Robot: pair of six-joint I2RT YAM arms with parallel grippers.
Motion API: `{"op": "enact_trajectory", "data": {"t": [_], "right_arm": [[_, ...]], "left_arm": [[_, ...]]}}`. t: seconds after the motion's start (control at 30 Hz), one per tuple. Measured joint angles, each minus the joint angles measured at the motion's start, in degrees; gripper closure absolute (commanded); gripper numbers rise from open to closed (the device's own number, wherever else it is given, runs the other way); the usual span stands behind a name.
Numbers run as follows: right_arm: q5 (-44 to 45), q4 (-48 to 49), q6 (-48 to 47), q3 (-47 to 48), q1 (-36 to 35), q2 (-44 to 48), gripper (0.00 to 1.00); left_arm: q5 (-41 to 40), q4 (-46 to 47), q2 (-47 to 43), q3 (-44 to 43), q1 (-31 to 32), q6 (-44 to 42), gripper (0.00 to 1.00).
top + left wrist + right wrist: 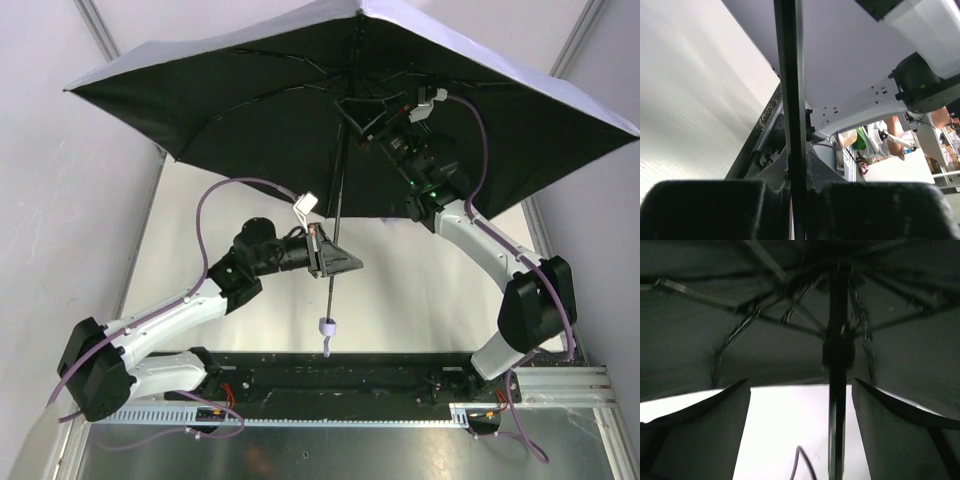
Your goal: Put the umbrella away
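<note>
The umbrella [250, 90] is open and held upright above the table, its black underside facing the top camera and a pale lavender edge along the top. Its thin black shaft [338, 215] runs down to a small pale handle [327, 327]. My left gripper [335, 258] is shut on the shaft above the handle; in the left wrist view the shaft [790, 100] sits pinched between the jaws. My right gripper [352, 118] is open under the canopy, its jaws either side of the shaft [837, 405] just below the runner [838, 352], not touching.
Canopy ribs [740, 330] spread around the right gripper. A lavender cable [210, 210] loops over the left arm. The table's near edge carries a black rail [330, 375]. White walls stand on both sides.
</note>
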State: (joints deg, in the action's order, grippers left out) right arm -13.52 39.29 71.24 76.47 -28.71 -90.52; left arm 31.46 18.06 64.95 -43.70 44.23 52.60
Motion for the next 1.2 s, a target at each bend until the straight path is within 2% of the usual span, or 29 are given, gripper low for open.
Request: {"op": "enact_trajectory", "data": {"t": [0.1, 0.2, 0.23, 0.27, 0.37, 0.53, 0.57, 0.6, 0.63, 0.7, 0.87, 1.2], "right_arm": [[2.97, 0.20, 0.26, 2.03, 0.55, -2.10, 0.23], [5.84, -0.11, 0.76, 3.61, 0.94, -3.82, 0.41], [6.58, -0.39, 0.79, 3.93, 0.94, -4.20, 0.44], [7.50, -0.70, 1.01, 4.22, 0.94, -4.55, 0.44], [9.14, -1.81, 1.42, 4.46, 1.20, -5.16, 0.35], [8.57, -1.55, 3.34, 4.50, 2.54, -6.34, 0.38], [8.09, -1.31, 3.78, 4.50, 2.84, -6.56, 0.55], [7.58, -1.22, 4.11, 4.50, 3.19, -6.82, 0.77], [6.73, -1.11, 4.28, 4.50, 3.54, -7.02, 0.89], [4.83, -0.70, 4.15, 4.55, 4.09, -7.45, 0.97], [-0.59, 0.66, 3.98, 4.48, 5.60, -8.28, 1.00], [-4.37, 6.73, 4.61, -1.97, 7.26, -8.41, 1.00]], "left_arm": [[0.09, -0.28, 0.48, 0.00, 1.25, 0.11, 1.00], [0.02, -0.28, 0.59, 0.17, 1.77, 0.39, 1.00], [-0.04, -0.24, 0.59, 0.24, 1.77, 0.44, 1.00], [-0.17, -0.17, 0.57, 0.39, 1.77, 0.46, 1.00], [-0.85, -0.17, 0.57, 0.76, 1.77, 0.50, 1.00], [-1.55, 0.07, 0.57, 0.76, 1.64, 1.44, 1.00], [-1.75, 0.17, 0.57, 0.76, 1.60, 1.64, 1.00], [-1.95, 0.24, 0.59, 0.76, 1.51, 1.90, 1.00], [-2.34, 0.39, 0.63, 0.76, 1.44, 2.08, 1.00], [-2.84, 1.09, 0.68, 0.76, 1.11, 2.43, 1.00], [-2.32, 2.10, 1.25, 0.74, -0.02, 3.56, 1.00], [5.70, 1.01, 5.55, -2.01, -5.46, 4.50, 1.00]]}}
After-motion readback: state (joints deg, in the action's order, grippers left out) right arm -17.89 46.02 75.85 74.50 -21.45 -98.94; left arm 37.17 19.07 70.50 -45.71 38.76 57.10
